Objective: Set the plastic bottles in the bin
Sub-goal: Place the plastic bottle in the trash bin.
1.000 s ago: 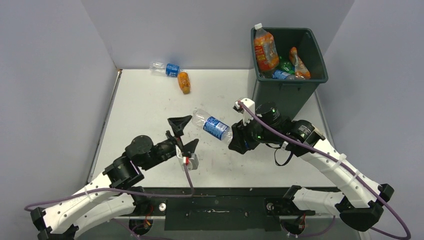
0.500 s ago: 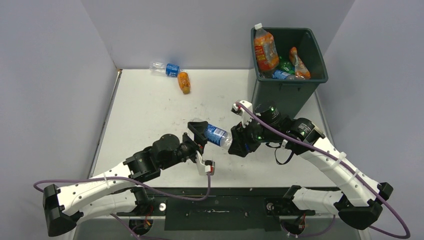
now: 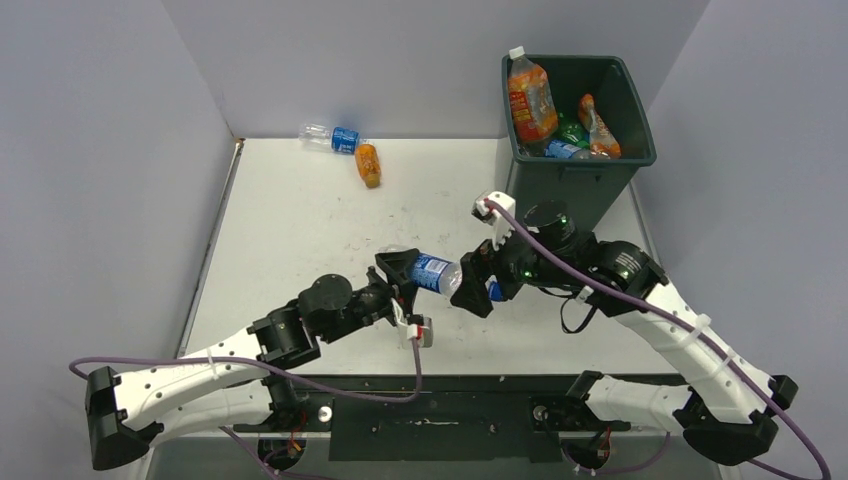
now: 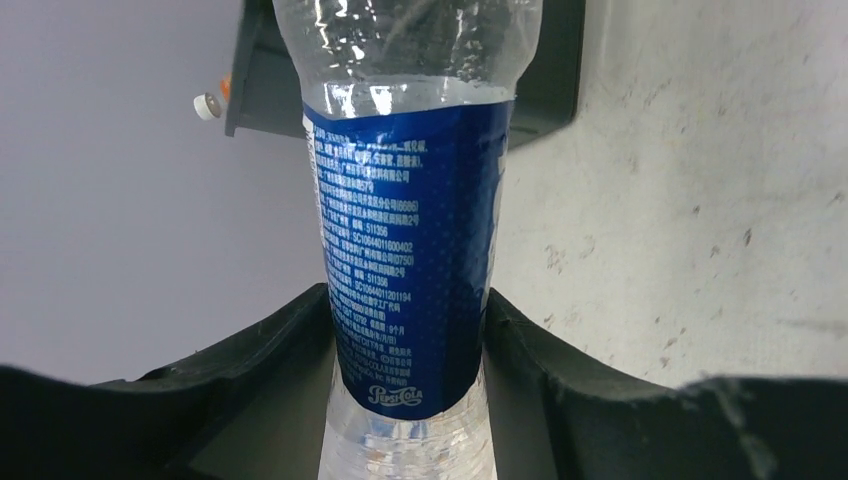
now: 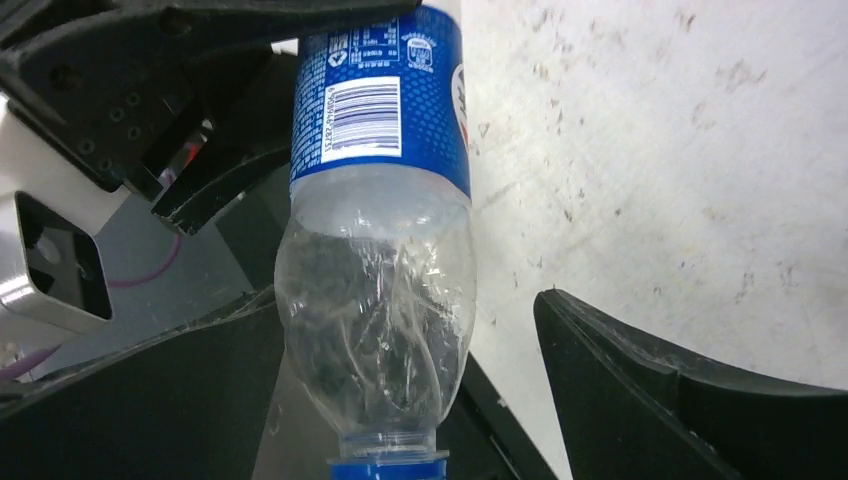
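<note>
A clear plastic bottle with a blue label hangs above the middle of the table, between the two arms. My left gripper is shut on it; in the left wrist view both black fingers press the blue label of the bottle. My right gripper stands open around its neck end: the bottle lies near one finger, with a wide gap to the other finger. The dark green bin stands at the far right with several bottles in it.
Two more bottles lie at the back of the table: a clear one with a blue label and a small orange one. Grey walls enclose the table on the left, back and right.
The left gripper has come in and closed on the bottle's label end. The right gripper, which held the bottle before, has opened and drawn back slightly.
</note>
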### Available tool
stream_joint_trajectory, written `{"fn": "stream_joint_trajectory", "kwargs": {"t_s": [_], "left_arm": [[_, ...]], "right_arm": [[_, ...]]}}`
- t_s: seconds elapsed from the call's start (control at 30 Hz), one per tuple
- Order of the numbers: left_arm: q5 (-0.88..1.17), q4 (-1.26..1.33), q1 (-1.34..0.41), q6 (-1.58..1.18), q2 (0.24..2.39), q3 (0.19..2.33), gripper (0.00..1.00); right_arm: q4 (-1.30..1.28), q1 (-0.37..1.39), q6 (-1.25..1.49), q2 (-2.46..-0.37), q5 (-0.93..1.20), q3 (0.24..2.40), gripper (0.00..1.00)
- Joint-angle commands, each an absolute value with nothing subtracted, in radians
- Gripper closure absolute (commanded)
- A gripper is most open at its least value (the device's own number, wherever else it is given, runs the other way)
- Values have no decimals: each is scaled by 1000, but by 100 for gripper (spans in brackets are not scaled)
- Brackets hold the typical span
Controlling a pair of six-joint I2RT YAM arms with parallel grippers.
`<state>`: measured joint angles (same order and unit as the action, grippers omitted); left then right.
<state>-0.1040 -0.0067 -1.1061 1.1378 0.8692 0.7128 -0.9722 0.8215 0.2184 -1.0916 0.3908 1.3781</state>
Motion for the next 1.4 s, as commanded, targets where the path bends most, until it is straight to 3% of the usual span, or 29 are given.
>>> {"fn": "stream_joint_trajectory", "kwargs": {"t_s": [0.0,0.1,0.37,0.6,0.83,1.03,1.2,1.37], "left_arm": [[-21,130,-1115,826,783,729,67],[0,115,-1115,717,770,718,73],[112,227,-1110,378,757,640,77],[195,290,-1059,94,814,667,86],[204,324,-1038,42,828,659,91],[183,336,-1037,26,829,655,93],[178,378,-1035,26,820,631,93],[174,407,-1035,25,815,618,92]], "right_arm": [[-781,830,239,-964,298,1432,10],[-636,830,279,-894,270,1389,10],[-121,829,363,-632,55,1087,10],[-19,829,352,-674,185,1038,10],[13,830,379,-722,158,1015,10],[13,831,388,-766,177,1011,2],[-12,831,394,-792,183,1015,19],[-42,831,397,-810,192,1019,49]]}}
